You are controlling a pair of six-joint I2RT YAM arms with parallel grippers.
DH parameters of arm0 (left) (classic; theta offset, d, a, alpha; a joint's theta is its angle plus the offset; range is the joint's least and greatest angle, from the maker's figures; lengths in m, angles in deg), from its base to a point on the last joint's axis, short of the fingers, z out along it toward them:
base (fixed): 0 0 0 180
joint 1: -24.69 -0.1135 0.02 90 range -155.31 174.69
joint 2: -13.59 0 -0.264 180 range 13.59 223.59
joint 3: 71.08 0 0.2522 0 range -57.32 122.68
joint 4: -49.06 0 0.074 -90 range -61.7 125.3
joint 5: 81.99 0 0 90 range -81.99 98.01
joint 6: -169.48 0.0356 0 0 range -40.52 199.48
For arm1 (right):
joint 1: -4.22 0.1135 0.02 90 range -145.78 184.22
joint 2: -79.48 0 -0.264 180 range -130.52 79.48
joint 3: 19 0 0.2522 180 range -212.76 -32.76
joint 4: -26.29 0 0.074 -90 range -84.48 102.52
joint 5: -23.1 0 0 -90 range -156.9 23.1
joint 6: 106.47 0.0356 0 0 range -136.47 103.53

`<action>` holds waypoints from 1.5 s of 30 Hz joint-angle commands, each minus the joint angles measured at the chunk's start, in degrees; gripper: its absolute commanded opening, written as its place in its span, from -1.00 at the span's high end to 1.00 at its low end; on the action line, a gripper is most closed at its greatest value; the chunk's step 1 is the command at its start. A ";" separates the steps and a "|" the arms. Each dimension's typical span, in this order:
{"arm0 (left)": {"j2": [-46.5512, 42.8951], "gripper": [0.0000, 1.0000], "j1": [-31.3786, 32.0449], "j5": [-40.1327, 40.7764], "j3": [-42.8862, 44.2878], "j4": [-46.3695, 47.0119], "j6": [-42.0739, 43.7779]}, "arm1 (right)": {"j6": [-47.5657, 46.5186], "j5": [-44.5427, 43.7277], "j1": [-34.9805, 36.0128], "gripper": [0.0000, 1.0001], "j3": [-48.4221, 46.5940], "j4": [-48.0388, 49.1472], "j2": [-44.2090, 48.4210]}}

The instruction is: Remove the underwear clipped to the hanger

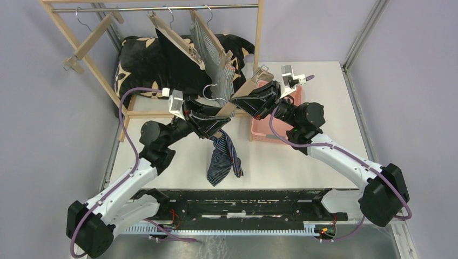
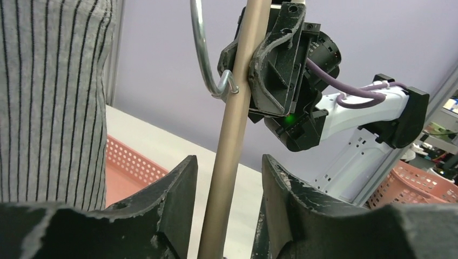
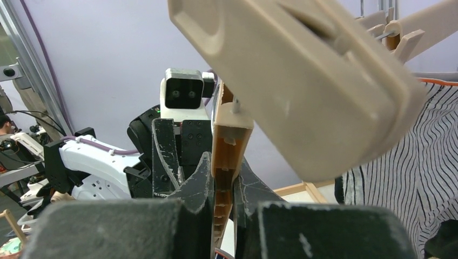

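A tan clip hanger (image 1: 244, 93) is held off the rail over the table's middle. My right gripper (image 1: 237, 103) is shut on its bar (image 3: 224, 178). My left gripper (image 2: 229, 162) stands open around the same bar (image 2: 227, 151) lower down, with neither finger touching it. The navy striped underwear (image 1: 224, 159) trails down just below my left gripper (image 1: 220, 123); whether a clip still holds it is hidden. On the rail hang the black underwear (image 1: 173, 51) and the grey-white pinstriped underwear (image 1: 216, 59), each clipped to its own hanger.
A pink basket (image 1: 267, 129) sits on the table under my right arm. A black cushion with cream marks (image 1: 137, 65) lies behind the wooden rack (image 1: 258, 32). A bare hanger hangs at the rail's left. The pinstriped cloth (image 2: 48, 102) hangs close to my left wrist.
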 commanded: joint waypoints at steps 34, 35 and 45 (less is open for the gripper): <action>-8.75 0.40 0.27 3.24 -1.17 -13.32 8.69 | -4.93 -3.68 0.27 0.98 -1.48 1.11 5.98; -8.76 0.82 0.30 3.28 -1.04 -13.39 8.72 | -5.06 -3.67 0.30 0.98 -1.53 0.80 5.99; -9.57 -0.08 0.23 2.50 3.37 -16.52 11.96 | -6.13 -3.50 0.26 0.98 -0.84 -1.14 6.40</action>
